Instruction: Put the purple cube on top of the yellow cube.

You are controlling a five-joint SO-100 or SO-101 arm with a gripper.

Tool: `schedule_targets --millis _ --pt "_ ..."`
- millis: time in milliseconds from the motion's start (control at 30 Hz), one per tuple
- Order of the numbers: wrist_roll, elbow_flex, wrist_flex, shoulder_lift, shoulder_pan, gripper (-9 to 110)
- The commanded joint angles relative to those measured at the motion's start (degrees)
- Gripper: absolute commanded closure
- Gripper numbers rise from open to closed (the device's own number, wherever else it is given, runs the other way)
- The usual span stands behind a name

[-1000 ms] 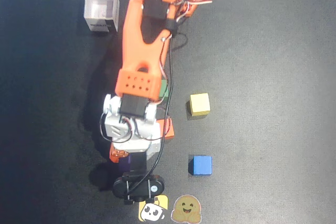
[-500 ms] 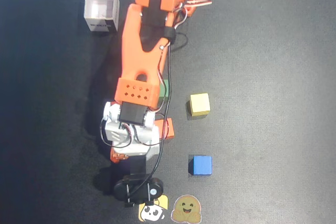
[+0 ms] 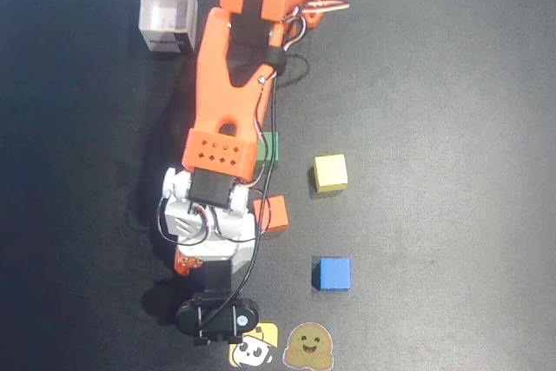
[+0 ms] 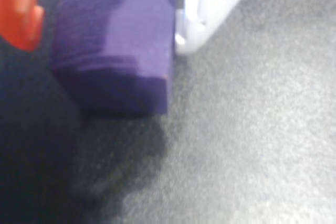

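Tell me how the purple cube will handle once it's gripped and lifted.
The purple cube looks solid and matte with flat faces, so it likely stays rigid, resists slipping and won't roll. Being small, it is probably light. It should sit stably on the yellow cube.

purple cube [image 4: 126, 40] is dark matte, sitting right between the claw's [image 4: 105, 22] fingers; pale yellow cube [image 3: 330, 172] sits flat, well apart from the claw in the overhead view.

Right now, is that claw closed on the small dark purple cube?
Yes: in the wrist view the small dark purple cube sits squeezed between the claw's orange and white fingers.
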Motion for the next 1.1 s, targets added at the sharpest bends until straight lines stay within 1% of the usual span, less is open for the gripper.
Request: schedule_targets --millis 0,300,433,633,900,1067 --pt "0.6 -1.7 -0.6 0.4 0.2 82" --pt "2.0 -0.4 -1.8 0.1 0.2 85" --pt "2.9 0.4 -2.7 -0.2 0.2 87" --pt "3.7 1.3 -3.4 -0.2 0.1 95" --pt "4.0 1.3 -2.5 1.1 0.0 95" --pt "4.9 -1.8 2.5 2.5 -0.1 95"
